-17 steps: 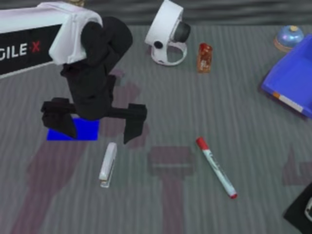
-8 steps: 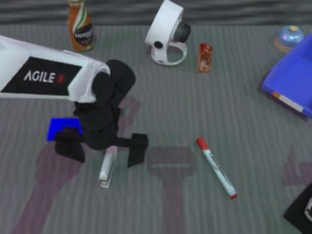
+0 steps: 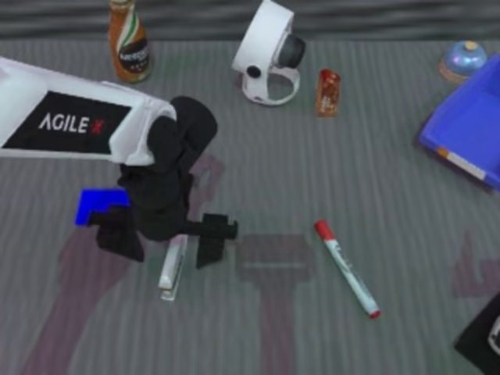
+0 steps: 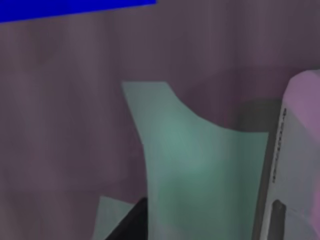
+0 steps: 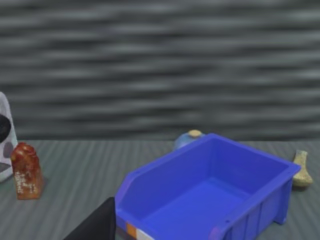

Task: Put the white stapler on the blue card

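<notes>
The left gripper [image 3: 166, 241] hangs low over the near left part of the table, its two fingers spread apart, one on each side of the white stapler [image 3: 173, 267]. The stapler's upper end sits between them and the rest lies flat on the table [image 3: 258, 172], reaching toward the near edge. Just beyond the gripper, partly under the arm, lies the blue card [image 3: 98, 205]. The right gripper [image 3: 480, 336] is parked at the near right corner; whether it is apart or together cannot be told.
</notes>
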